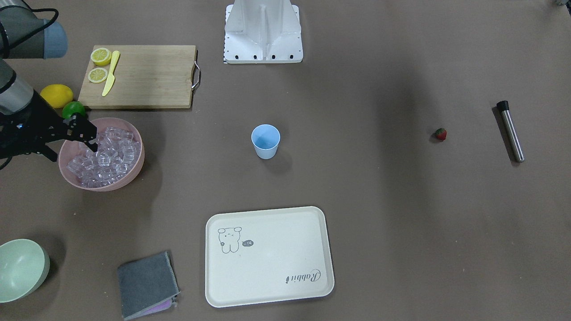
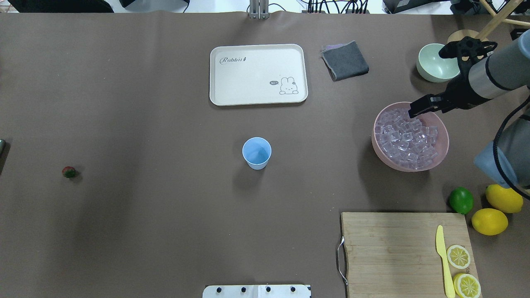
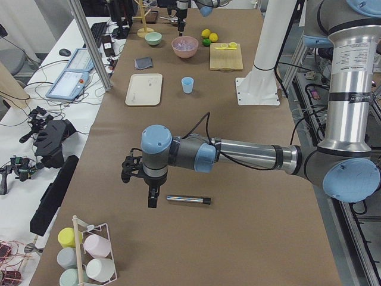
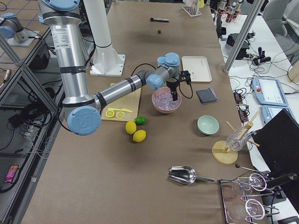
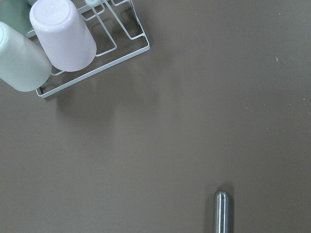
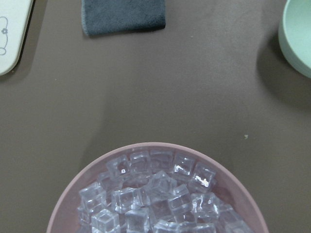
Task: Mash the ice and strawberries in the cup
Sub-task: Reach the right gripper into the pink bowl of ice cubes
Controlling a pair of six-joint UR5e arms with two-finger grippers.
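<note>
The cup [image 2: 256, 152] is empty; the ice [image 2: 408, 138] is all in the pink bowl [image 2: 408, 167], and the strawberry [image 2: 69, 171] lies well apart. The right gripper [image 2: 410, 113] dips at the ice, perhaps for a first cube; its fingers are spread.

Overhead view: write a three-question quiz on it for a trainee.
1. True or false: the blue cup is empty.
2. The right gripper hangs over: A the pink bowl of ice; B the tray; C the green bowl.
3. What lies on the board next to the lemon slices?
Key: 1 true; 2 A; 3 the yellow knife.
</note>
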